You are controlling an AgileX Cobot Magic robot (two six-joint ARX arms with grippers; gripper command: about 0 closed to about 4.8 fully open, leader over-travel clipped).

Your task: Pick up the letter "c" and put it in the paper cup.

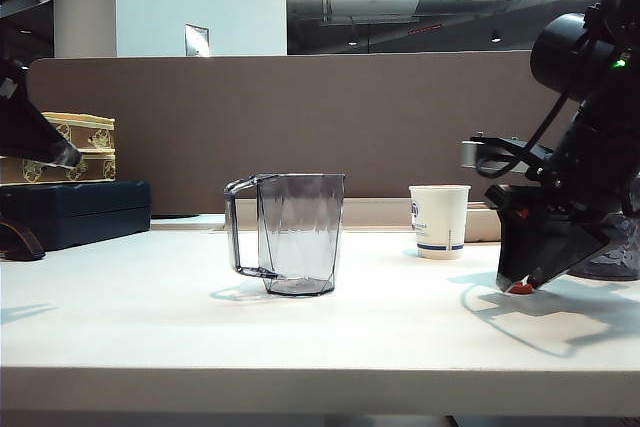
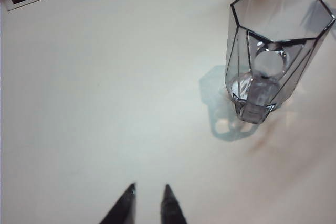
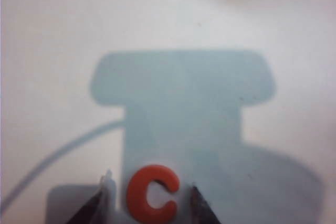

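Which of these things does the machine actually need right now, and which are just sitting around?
Needed: letter "c" between the open right gripper fingers; paper cup.
Sitting around: clear pitcher, boxes, dark case; left gripper idle.

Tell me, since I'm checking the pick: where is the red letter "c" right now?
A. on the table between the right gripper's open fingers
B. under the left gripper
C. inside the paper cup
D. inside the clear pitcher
A: the letter "c" lies on the table, the right gripper straddling it, fingers apart.

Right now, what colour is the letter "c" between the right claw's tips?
Red-orange; the letter "c" shows best in the right wrist view.
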